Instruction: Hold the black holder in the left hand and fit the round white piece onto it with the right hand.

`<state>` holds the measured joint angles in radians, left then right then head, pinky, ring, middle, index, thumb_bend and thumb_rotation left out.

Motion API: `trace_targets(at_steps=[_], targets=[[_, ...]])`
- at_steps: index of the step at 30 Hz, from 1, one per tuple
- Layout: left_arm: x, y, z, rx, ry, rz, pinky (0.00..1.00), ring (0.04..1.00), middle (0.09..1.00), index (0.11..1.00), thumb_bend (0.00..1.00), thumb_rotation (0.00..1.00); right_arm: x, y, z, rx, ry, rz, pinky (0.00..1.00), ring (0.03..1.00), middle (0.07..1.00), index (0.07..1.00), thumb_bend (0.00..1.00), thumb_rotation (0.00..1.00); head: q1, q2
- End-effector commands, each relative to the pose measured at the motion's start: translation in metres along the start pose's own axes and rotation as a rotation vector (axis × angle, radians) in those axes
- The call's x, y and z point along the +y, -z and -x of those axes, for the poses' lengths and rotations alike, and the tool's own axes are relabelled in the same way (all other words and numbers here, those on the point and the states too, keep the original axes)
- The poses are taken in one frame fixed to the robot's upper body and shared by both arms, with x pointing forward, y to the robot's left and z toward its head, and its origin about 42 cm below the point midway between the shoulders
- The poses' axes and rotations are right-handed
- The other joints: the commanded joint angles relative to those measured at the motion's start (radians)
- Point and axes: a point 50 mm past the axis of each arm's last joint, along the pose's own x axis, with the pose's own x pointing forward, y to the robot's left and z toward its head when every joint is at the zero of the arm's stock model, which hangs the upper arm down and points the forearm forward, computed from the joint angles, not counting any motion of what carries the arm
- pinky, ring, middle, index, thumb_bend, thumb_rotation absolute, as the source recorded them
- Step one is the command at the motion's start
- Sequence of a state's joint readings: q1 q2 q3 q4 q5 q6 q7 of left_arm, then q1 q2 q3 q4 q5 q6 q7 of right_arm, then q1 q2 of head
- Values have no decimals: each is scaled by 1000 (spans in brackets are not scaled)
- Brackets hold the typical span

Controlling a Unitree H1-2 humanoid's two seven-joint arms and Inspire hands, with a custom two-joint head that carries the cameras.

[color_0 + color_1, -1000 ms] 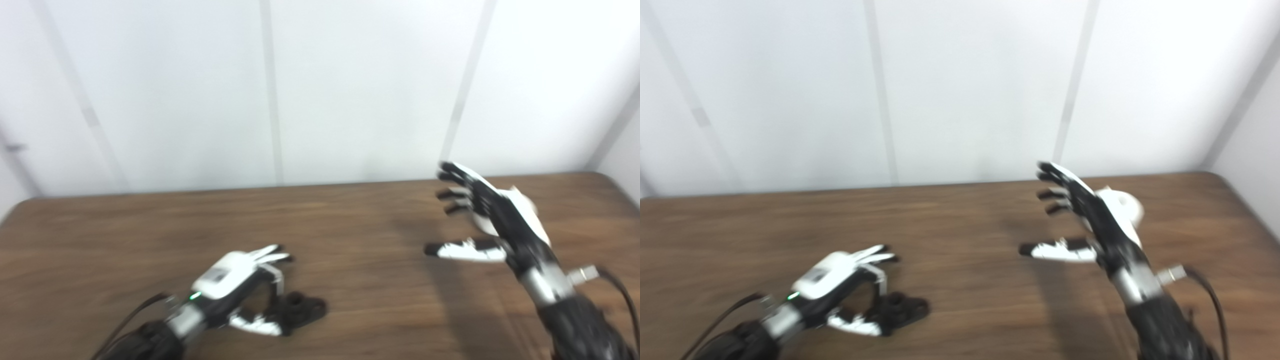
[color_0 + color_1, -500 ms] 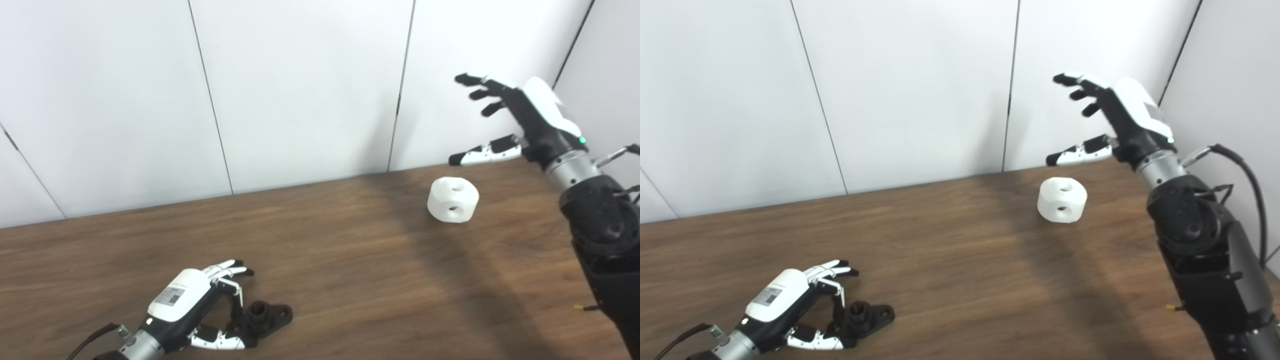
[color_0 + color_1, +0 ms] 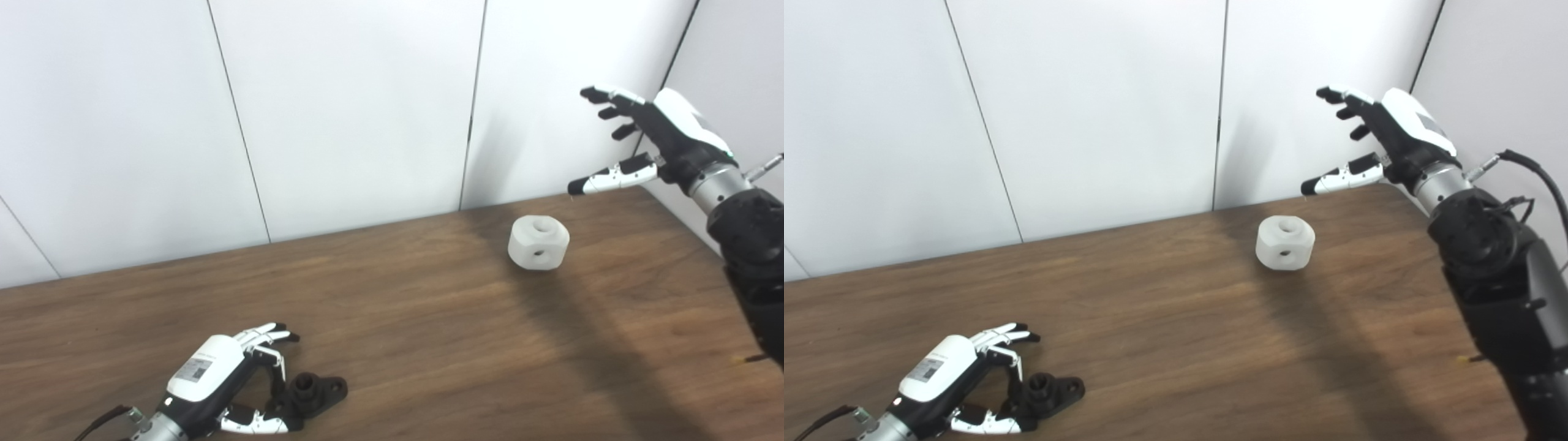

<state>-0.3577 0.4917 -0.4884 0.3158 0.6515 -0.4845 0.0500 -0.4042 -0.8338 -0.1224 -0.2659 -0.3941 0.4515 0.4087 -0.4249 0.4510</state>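
The black holder (image 3: 313, 391) lies flat on the wooden table (image 3: 398, 318) near its front left. My left hand (image 3: 223, 381) rests on the table just left of the holder, pinching its left end between thumb and finger. Its fingers curve over the holder's left end and its thumb lies along the near side; the holder is not lifted. The round white piece (image 3: 538, 242), with a hole on top and one in its side, stands at the back right of the table. My right hand (image 3: 655, 138) is open and empty, raised in the air above and to the right of the white piece.
White wall panels (image 3: 343, 104) stand right behind the table's far edge. A side wall (image 3: 735, 55) closes in at the right, close to my raised right hand. The table's right edge (image 3: 680, 214) runs well beyond the white piece.
The whole picture has shifted, so the camera moved. My right hand has risen from in front of the white piece, which now shows in full. My left hand stays closed on the holder.
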Motion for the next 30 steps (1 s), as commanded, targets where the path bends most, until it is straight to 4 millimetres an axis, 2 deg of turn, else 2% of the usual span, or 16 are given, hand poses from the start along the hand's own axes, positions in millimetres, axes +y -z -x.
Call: trace_targets(at_steps=[1,4,6,13,15,21,27,30], targets=[[-42,14,34,87,230,-38,892,924,855,485,523,51,-30,-10,-4,-20,22,40,860,975,988,970,928,320,-1,1],[-42,15,37,91,230,-32,904,935,861,485,523,51,-30,-7,-8,3,-30,63,887,991,996,981,933,279,4,3],[-43,15,37,92,229,-32,923,938,862,485,523,51,-28,-4,-11,21,-68,74,835,976,1000,987,944,269,5,4],[-42,13,38,82,209,-26,912,928,854,485,523,51,-17,6,-19,93,-140,107,797,979,1000,993,930,242,9,7],[-41,13,38,82,208,-24,903,927,854,485,523,51,-14,9,-22,115,-165,109,822,993,1000,999,922,222,7,3],[-41,12,38,89,217,-28,907,924,849,486,523,51,-3,18,-30,167,-213,127,818,999,1000,1000,924,255,4,-4],[-42,12,40,88,212,-14,929,925,856,485,522,50,5,25,-41,201,-250,120,869,1000,1000,1000,920,254,5,-6],[-42,12,40,85,202,-13,912,917,851,485,523,50,12,25,-47,210,-266,135,846,1000,1000,1000,917,261,4,-5]])
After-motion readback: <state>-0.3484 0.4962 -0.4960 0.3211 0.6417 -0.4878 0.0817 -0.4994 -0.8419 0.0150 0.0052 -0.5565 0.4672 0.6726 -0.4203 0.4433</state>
